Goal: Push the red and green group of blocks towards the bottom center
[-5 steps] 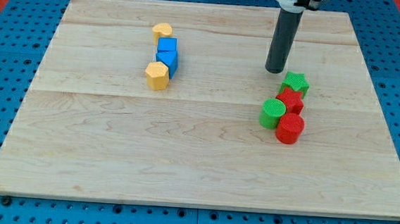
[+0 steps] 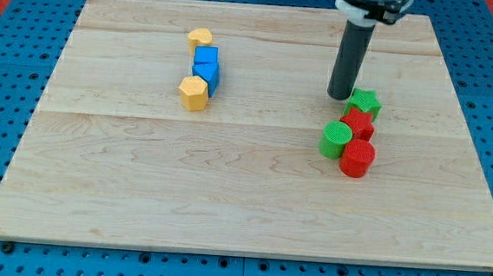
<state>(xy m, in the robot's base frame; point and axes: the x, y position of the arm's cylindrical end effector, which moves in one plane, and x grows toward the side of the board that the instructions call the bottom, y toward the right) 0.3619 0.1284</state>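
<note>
A tight group of blocks sits right of the board's middle: a green star [image 2: 365,102] at its top, a red star [image 2: 358,124] below it, a green cylinder [image 2: 335,139] at the lower left and a red cylinder [image 2: 357,158] at the bottom. My tip [image 2: 340,96] rests on the board just left of the green star, close to it or just touching, above the green cylinder. The rod rises from the tip to the view's top edge.
A second group lies at the upper left of the middle: a yellow block [image 2: 200,37] on top, two blue blocks [image 2: 206,57] [image 2: 207,73] below it and a yellow hexagonal block [image 2: 193,92] at the bottom. The wooden board [image 2: 225,197] lies on a blue perforated table.
My tip has moved a little down and right, closing on the green star. No block has visibly moved.
</note>
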